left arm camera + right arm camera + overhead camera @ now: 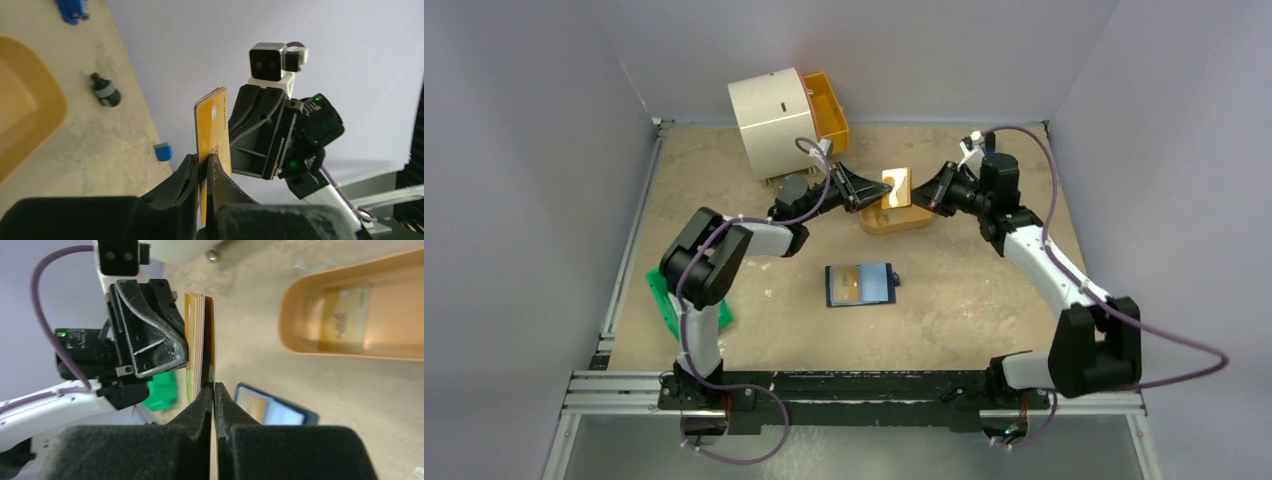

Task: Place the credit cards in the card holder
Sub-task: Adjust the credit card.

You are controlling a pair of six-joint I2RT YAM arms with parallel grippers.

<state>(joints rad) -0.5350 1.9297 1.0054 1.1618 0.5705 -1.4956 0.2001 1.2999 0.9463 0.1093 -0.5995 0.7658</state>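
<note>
A sandy tabletop (984,290) is logged first. A white cylindrical drum (769,120) stands well beyond both jaws. A shallow orange oval plastic tray (894,226) lies just below the jaws, with one tan card (347,315) flat inside it. The dark navy folding card holder (860,284) lies open on the table, below the jaws on the base side and well apart from them. An orange card is seen in one of its pockets.

The stack of thin yellow-orange credit cards (214,125) is held on edge in the air, clamped at its lower end by the left gripper (202,161). The right gripper (214,387) is closed tight, and the outermost card (210,340), fanned slightly off the stack, appears pinched between its tips.

The step is judged to be peeling off a single card. The left clamp should be kept firm and the card drawn straight along its own plane, so that no neighbour is dragged out. It should then be brought edge-first to a pocket.

Small embossed characters on the held card and a pale logo on the tray card are seen, but nothing can be read.
</note>
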